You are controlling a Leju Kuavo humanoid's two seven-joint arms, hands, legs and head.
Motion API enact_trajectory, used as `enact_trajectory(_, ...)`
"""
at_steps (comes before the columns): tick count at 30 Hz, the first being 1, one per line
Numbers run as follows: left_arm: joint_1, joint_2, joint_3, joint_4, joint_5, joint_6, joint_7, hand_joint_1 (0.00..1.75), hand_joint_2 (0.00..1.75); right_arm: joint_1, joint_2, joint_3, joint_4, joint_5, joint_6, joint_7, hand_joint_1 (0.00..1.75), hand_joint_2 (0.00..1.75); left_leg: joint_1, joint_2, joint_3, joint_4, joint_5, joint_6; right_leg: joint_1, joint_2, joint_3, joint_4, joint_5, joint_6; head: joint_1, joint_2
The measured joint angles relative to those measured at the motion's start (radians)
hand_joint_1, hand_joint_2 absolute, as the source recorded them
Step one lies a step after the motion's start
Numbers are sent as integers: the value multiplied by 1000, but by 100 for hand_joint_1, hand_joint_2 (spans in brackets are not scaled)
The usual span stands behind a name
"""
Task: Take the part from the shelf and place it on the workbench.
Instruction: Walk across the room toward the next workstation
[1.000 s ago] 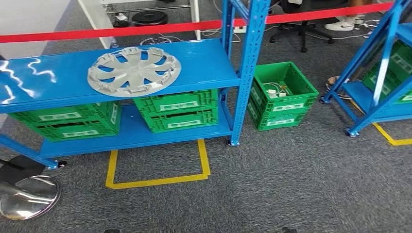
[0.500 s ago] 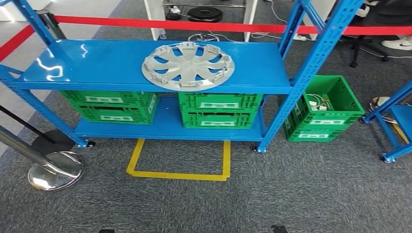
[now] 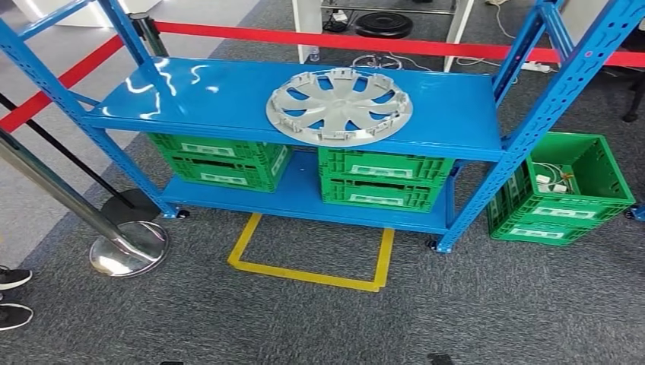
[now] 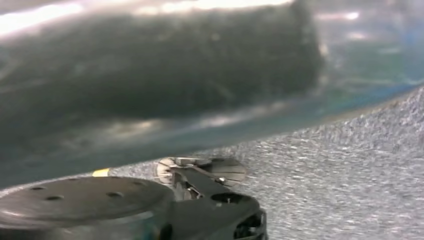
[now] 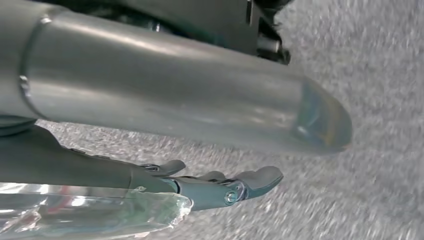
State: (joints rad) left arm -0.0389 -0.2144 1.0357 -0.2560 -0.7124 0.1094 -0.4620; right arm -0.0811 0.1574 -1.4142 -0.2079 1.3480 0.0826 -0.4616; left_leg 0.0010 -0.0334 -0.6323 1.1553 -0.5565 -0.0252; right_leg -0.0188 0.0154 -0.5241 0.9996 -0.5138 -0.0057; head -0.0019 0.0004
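**Wheel cover lay on the shelf, both robot hands empty**

Nearest the robot, the right robot hand [image 5: 220, 187] hung over grey carpet [image 3: 494, 304], its fingers [image 5: 255, 179] stretched out loosely and slightly apart, holding nothing. The left robot hand [image 4: 200, 200] also hung above the carpet; its wrist picture was blurred and showed too little of the fingers to tell whether they were spread or curled, though nothing was seen in it.

On the carpet ahead, yellow tape [image 3: 312, 270] marked a three-sided box just in front of the blue shelf [image 3: 205, 95]. To the left stood a shiny post base [image 3: 129, 247], and two dark shoes [image 3: 14, 296] showed at the left edge.

On the shelf's lower board sat two stacks of green crates [image 3: 220, 163] side by side. Another green crate [image 3: 567, 190], open-topped with some white items inside, stood on top of a second one just right of the shelf's right upright.

The wheel cover [image 3: 339, 106], a silver-grey disc, lay flat on the top board, right of its middle and close to the front edge, well apart from both hands.

Beyond the shelf a red barrier tape [image 3: 342, 42] ran across, with white furniture legs [image 3: 456, 23] behind it
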Motion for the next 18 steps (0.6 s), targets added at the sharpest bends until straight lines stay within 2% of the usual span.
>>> enact_trajectory(1,-2,0,0,0,-1,-1,-3,0,0,1,0,0,0,-1,2,-1,0,0,2,13,-32,64,-28,-4,1,-10,1,0,-2,-3,-2,0)
enact_trajectory(2,-2,0,0,0,-3,-1,-7,0,0,2,0,0,0,-1,3,-2,0,0,4,20,-55,109,-40,-6,2,-17,2,0,-6,-4,-2,0)
enact_trajectory(3,-1,1,0,0,-6,-2,-11,0,0,2,0,0,0,-2,3,-3,0,0,5,23,-64,124,-34,-6,3,-23,4,0,-9,-5,-2,0)
enact_trajectory(4,1,2,0,0,-8,-3,-15,0,0,2,1,0,0,-2,3,-3,0,0,5,24,-54,102,-8,-4,3,-26,7,0,-14,-5,-2,0)
enact_trajectory(6,3,5,2,0,-11,-3,-21,0,0,1,2,2,0,-2,3,-4,0,0,3,29,9,-20,61,8,4,-33,17,-1,-23,-1,-2,0)
enact_trajectory(7,2,7,3,0,-13,-3,-24,0,0,0,4,2,0,-2,4,-5,0,0,-1,35,43,-85,78,17,5,-36,20,-1,-30,3,-2,0)
enact_trajectory(9,0,9,4,0,-16,-3,-26,0,0,-1,7,4,0,-2,5,-8,0,0,-7,46,78,-155,72,31,7,-41,29,-4,-35,15,-2,0)
enact_trajectory(12,4,9,8,0,-21,-2,-28,0,0,-3,9,5,0,-2,7,-13,0,0,-4,39,101,-177,61,46,7,-43,44,7,-33,37,-2,0)
enact_trajectory(14,6,9,12,0,-22,-1,-28,0,0,-5,10,5,0,-2,8,-15,0,0,0,34,124,-183,57,54,6,-33,5,76,-62,45,3,0)
enact_trajectory(17,6,7,18,0,-22,-1,-28,0,0,-2,10,6,0,-2,8,-16,0,0,-1,29,150,-184,33,60,7,-20,-124,252,-124,48,9,0)
enact_trajectory(18,8,7,19,0,-22,-1,-28,0,0,1,10,6,0,-2,8,-16,0,0,-1,26,162,-184,22,60,7,-18,-158,276,-132,49,9,0)
